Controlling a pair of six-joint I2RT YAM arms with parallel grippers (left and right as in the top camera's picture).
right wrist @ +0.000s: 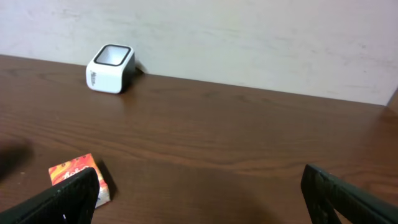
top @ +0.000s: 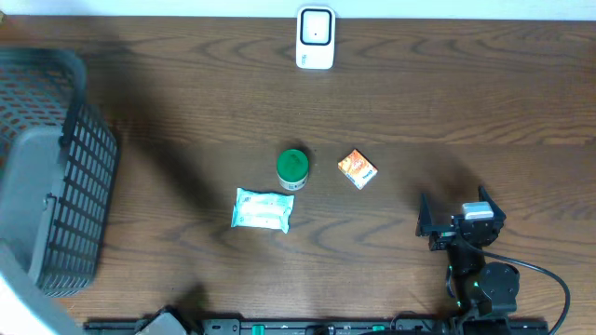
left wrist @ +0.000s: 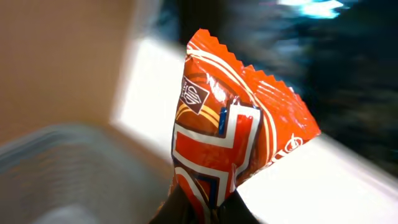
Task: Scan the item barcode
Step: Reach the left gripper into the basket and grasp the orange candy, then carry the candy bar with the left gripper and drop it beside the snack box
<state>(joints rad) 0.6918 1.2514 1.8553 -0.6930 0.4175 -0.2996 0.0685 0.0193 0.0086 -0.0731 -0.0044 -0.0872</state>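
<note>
The left pincer [left wrist: 199,210] is clamped on the lower end of an orange snack packet [left wrist: 233,134], which stands up from the dark fingers with its zigzag seal at the top. Behind it the background is blurred; a grey basket [left wrist: 68,168] shows low on the left. From overhead neither the packet nor this pincer can be made out.

The right pincer [top: 461,223] sits over the near right of the tabletop [top: 186,93] with its jaws wide apart and nothing between them; its own camera shows the fingers [right wrist: 62,199] at the two lower corners of the view.

The white barcode scanner [top: 315,37] stands at the far edge, near the middle. In the middle of the tabletop lie a green-lidded jar [top: 292,167], a small orange box [top: 358,168] to its right, and a pale wipes packet [top: 263,208] just nearer than the jar. The dark mesh basket takes up the left side
</note>
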